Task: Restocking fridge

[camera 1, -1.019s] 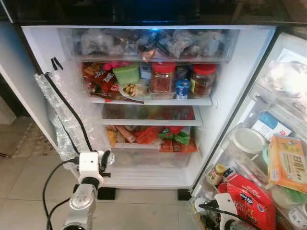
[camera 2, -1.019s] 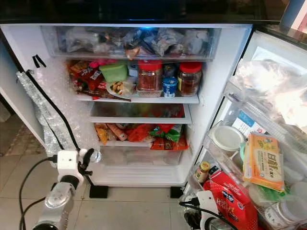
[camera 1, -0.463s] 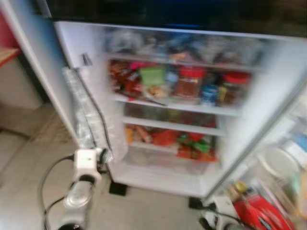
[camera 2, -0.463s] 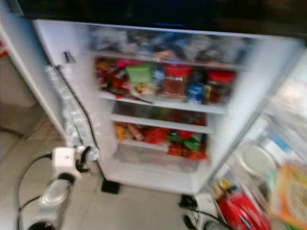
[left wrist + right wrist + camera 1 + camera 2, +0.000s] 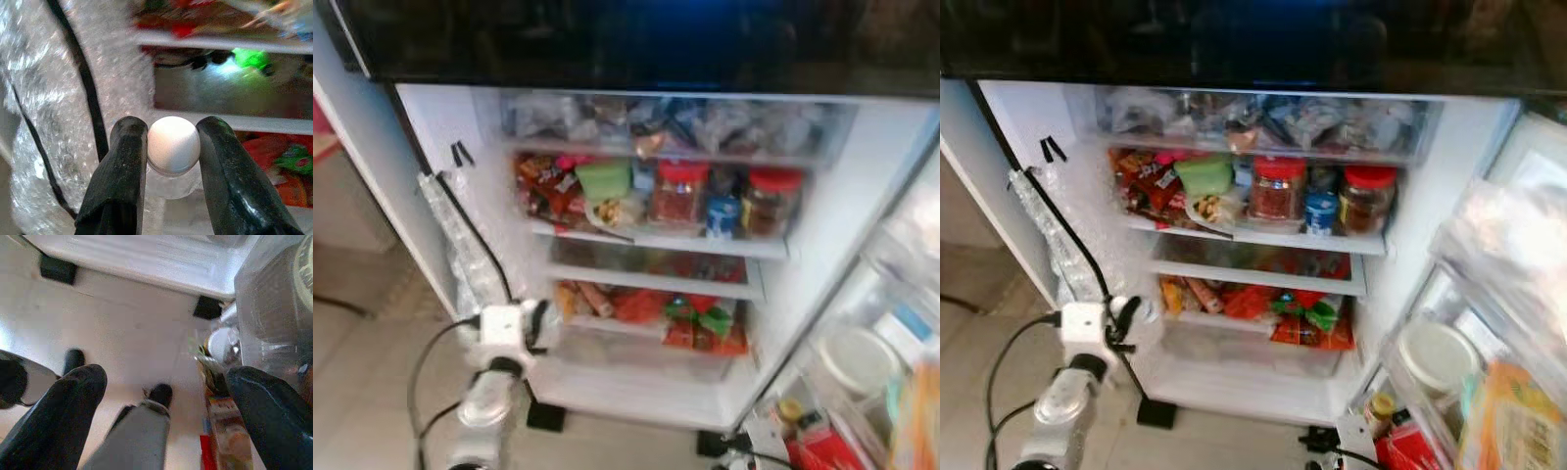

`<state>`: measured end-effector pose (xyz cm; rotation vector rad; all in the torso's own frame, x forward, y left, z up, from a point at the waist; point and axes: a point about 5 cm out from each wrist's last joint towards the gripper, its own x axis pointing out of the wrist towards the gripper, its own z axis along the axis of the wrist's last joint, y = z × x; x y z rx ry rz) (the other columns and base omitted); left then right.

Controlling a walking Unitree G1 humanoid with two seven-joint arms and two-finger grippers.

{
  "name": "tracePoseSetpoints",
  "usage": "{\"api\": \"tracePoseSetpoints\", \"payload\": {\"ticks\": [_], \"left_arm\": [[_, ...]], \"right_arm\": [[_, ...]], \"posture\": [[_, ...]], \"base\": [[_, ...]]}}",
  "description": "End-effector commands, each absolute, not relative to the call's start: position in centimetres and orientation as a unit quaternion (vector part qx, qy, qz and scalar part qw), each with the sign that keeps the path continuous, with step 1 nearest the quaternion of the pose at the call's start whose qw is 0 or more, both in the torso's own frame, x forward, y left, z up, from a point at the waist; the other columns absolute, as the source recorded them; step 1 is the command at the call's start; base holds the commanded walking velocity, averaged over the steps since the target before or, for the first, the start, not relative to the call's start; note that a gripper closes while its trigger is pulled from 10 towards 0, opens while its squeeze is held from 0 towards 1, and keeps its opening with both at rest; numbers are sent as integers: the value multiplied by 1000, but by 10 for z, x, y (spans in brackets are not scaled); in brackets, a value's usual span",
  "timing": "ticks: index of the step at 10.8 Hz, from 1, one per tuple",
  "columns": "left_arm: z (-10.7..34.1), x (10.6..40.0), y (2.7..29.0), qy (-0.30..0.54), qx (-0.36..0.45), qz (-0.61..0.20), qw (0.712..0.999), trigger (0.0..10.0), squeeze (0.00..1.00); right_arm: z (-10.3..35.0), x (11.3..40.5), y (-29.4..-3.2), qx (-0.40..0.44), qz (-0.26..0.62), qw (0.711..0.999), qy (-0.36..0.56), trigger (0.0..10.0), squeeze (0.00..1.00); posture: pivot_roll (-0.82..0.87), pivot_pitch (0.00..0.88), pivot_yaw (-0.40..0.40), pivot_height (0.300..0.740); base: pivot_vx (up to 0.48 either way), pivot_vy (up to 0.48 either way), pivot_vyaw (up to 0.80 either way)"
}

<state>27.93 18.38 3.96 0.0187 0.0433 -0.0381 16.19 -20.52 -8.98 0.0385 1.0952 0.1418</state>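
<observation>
The fridge (image 5: 1400, 245) stands open in front of me, its shelves packed. My left gripper (image 5: 1124, 315) hangs low by the fridge's left wall, level with the lower shelf. In the left wrist view this gripper (image 5: 172, 147) is shut on a small white round-topped thing (image 5: 172, 145), which looks like the capped end of a clear little bottle. My right gripper (image 5: 166, 391) is low by the foot of the open door, open and holding nothing, pointing down at the floor; its white wrist (image 5: 1349, 439) peeks in at the picture's bottom edge.
Red-lidded jars (image 5: 1277, 186), a green tub (image 5: 1203, 174) and a blue can (image 5: 1320, 211) fill the upper shelf; packets (image 5: 1253, 299) lie lower down. Bubble wrap with a black cable (image 5: 1058, 235) covers the left wall. On the right, door racks hold a white-lidded container (image 5: 1438, 354).
The camera swung left and partly back, so the fridge sits lower and further right in the picture. My left gripper keeps its hold by the left wall.
</observation>
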Motion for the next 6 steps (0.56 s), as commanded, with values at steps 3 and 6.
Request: {"api": "tracePoseSetpoints", "payload": {"ticks": [3, 6], "left_arm": [[45, 284, 179, 23, 1, -42, 999, 10000, 0], [51, 288, 178, 16, 0, -45, 999, 10000, 0]], "right_arm": [[-82, 174, -220, 13, 36, 869, 493, 10000, 0], [-82, 173, -220, 15, 36, 867, 497, 10000, 0]], "posture": [[45, 0, -20, 740], [54, 0, -19, 740]], "base": [[255, 0, 0], [255, 0, 0]]}}
